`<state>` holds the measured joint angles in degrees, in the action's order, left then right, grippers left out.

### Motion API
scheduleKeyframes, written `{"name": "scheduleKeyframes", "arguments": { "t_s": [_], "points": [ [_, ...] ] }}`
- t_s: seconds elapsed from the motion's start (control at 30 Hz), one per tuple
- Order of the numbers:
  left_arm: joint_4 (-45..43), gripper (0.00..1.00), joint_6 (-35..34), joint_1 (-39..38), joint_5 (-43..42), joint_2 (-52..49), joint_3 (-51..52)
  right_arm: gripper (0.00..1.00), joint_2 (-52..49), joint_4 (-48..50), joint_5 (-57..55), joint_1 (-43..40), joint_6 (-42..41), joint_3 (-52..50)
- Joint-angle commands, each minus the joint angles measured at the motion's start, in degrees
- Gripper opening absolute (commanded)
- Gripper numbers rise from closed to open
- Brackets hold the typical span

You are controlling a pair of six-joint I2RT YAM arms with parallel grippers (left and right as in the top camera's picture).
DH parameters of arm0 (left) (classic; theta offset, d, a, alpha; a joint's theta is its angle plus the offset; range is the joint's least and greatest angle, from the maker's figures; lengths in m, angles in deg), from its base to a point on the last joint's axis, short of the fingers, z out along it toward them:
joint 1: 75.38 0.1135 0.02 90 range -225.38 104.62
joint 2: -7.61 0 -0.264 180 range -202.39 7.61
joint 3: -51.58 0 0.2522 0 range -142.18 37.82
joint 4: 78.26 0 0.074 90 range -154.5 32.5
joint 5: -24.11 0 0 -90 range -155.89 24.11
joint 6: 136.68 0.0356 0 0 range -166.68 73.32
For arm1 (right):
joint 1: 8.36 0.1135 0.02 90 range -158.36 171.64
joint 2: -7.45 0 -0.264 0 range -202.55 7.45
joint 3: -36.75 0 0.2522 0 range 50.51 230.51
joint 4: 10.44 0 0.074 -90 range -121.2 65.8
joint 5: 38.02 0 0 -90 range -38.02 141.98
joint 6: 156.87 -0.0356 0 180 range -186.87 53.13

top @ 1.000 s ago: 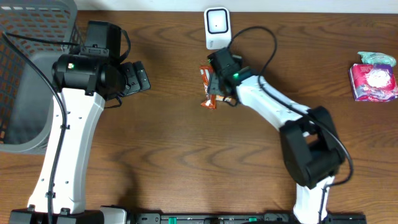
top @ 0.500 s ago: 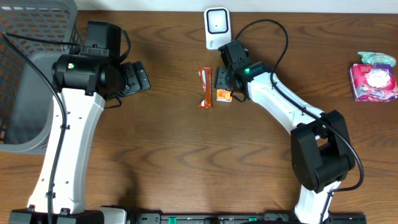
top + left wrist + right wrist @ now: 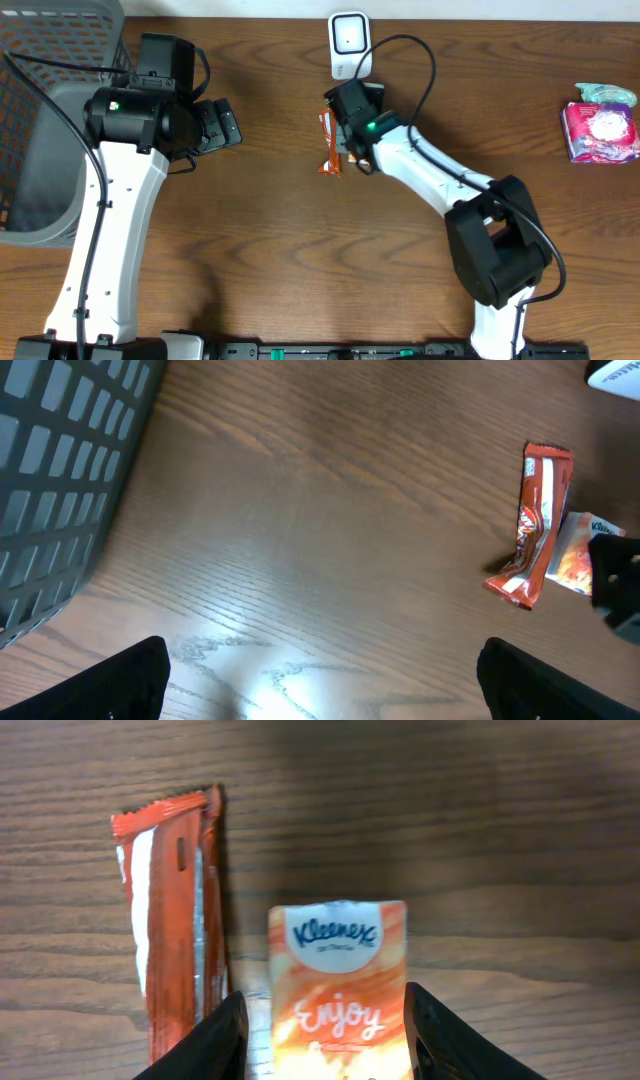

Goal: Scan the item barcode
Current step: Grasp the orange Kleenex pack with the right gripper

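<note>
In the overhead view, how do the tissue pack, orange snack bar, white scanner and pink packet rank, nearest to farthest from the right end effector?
1. Tissue pack, between the right end effector's fingers.
2. Orange snack bar, just left of it.
3. White scanner, at the far edge.
4. Pink packet, far right.

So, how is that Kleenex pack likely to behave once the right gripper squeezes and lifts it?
The Kleenex pack looks like soft film over tissues, so it will probably dent when the right gripper, now straddling it, closes. Flat and small, it is likely light and won't roll. Its smooth wrap could slip, nudging the snack bar beside it.
</note>
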<state>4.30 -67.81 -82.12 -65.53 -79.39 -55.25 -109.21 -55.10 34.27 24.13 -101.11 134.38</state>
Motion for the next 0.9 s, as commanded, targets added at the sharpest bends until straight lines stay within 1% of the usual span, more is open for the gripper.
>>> {"name": "scheduleKeyframes", "arguments": {
  "t_s": [0.0, 0.23, 0.67, 0.73, 0.8, 0.87],
  "points": [
    [0.15, 0.98, 0.31, 0.20, 0.55, 0.52, 0.02, 0.45, -1.03, 0.26, -7.78, 2.10, 0.00, 0.81],
    [0.15, 0.98, 0.31, 0.20, 0.55, 0.52, 0.02, 0.42, -1.81, 0.35, -8.76, 2.80, -0.02, 0.81],
    [0.17, 0.98, 0.31, 0.20, 0.55, 0.52, 0.02, 0.42, -7.89, 3.23, -7.34, 2.86, 1.16, 0.81],
    [0.17, 0.98, 0.31, 0.20, 0.55, 0.52, 0.02, 0.36, -8.00, 3.21, -7.45, 2.80, 1.14, 0.81],
    [0.17, 0.98, 0.31, 0.20, 0.55, 0.52, 0.02, 0.23, -7.93, 3.21, -7.45, 2.75, 1.14, 0.83],
    [0.17, 0.98, 0.31, 0.20, 0.55, 0.52, 0.02, 0.17, -7.72, 3.21, -7.43, 2.73, 1.14, 0.85]
  ]
}}
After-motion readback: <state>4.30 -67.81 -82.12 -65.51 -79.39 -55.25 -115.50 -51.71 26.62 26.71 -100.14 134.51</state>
